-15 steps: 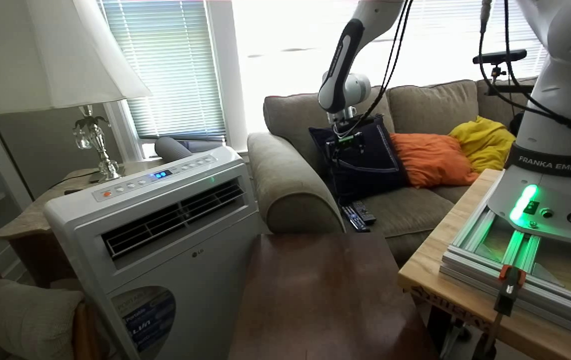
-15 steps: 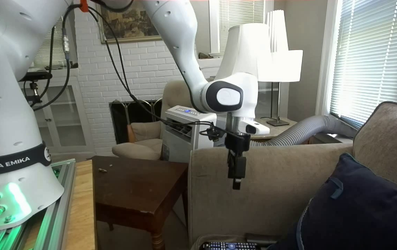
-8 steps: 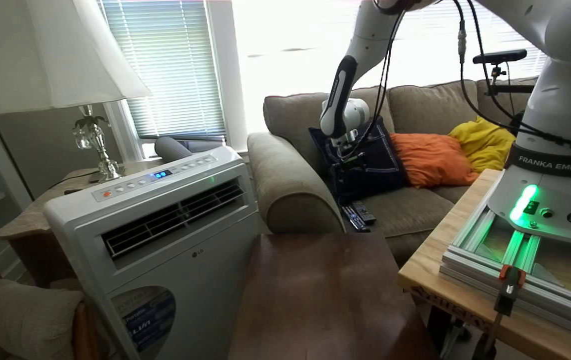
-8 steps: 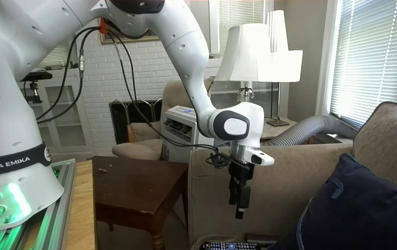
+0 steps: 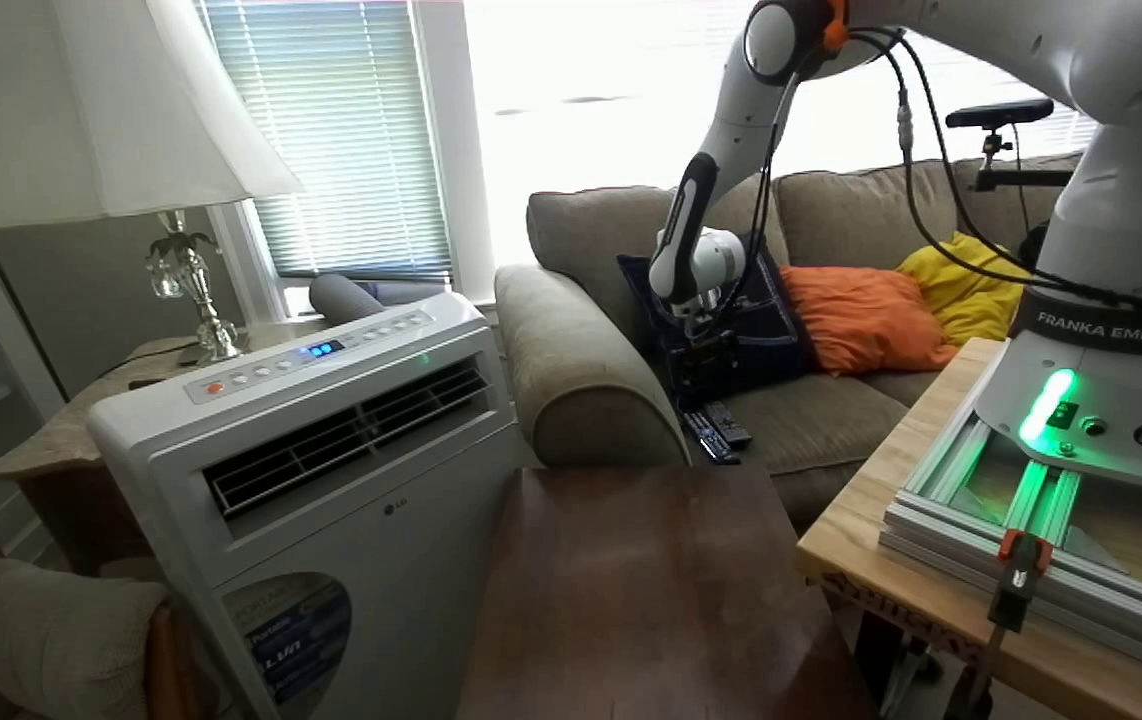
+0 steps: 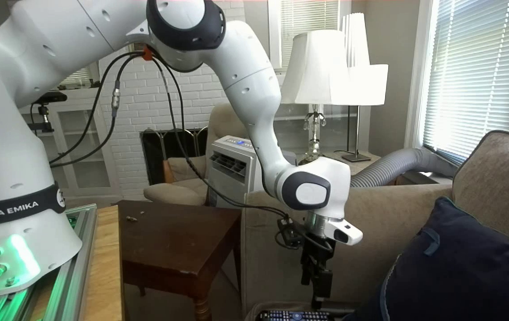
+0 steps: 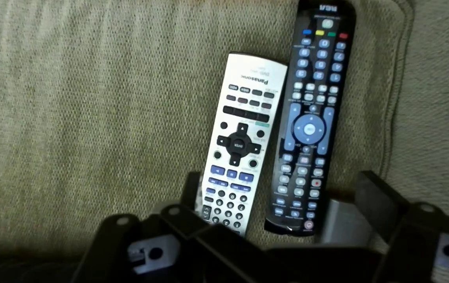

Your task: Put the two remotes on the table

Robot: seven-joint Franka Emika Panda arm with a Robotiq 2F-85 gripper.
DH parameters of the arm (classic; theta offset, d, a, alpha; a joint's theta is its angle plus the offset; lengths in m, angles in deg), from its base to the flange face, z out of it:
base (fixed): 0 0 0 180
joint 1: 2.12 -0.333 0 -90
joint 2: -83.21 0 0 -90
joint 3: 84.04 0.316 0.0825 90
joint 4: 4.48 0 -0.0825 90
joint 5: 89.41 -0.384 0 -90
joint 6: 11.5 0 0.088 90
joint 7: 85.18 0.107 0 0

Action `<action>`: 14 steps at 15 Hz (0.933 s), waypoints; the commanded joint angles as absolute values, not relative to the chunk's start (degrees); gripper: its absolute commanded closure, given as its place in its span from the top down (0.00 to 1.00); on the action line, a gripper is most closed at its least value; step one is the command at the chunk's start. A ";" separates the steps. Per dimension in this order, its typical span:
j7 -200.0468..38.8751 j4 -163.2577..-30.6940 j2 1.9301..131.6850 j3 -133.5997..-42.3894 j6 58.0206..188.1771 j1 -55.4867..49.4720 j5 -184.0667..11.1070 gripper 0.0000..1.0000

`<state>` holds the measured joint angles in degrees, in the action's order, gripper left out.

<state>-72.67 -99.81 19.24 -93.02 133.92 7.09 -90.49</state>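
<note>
1 slim silver-faced remote point(image 7: 240, 143) with black and blue buttons and 1 longer, glossy black remote point(image 7: 310, 122) with blue and grey buttons lie face up on the seat of the tan woven sofa point(image 5: 811, 430). In the wrist view they rest just beside each other, nearly parallel, their printed lettering upside down to you. Your black 2-fingered gripper point(image 7: 281, 184) shows at the bottom of that view, its jaws spread wide, with the lower parts of both remotes seen between the fingers point(image 7: 379, 200); you cannot tell whether either fingertip touches a remote. In both exterior views your white jointed robot arm point(image 6: 254, 80) points the gripper down over the seat, close to the padded armrest point(image 5: 581, 370) and a dark blue fabric cushion point(image 6: 464, 267). In an exterior view, the smooth dark brown wooden table point(image 5: 631, 590) stands close to the sofa, between a white portable air conditioner point(image 5: 361, 490) and the light-wood stand point(image 5: 893, 462) that bears the arm.
</note>
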 commanded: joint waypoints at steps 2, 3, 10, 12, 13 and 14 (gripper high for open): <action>-73.52 -94.36 14.37 -91.30 134.91 8.42 -93.62 1.00; -73.48 -93.62 13.72 -91.12 134.75 8.36 -93.94 1.00; -73.16 -93.44 12.95 -91.69 134.30 6.99 -93.81 1.00; -73.14 -92.99 12.41 -91.73 134.33 7.00 -93.80 1.00; -73.14 -92.98 12.38 -91.73 134.34 7.00 -93.80 1.00; -72.64 -92.00 12.09 -92.16 132.08 6.49 -93.50 1.00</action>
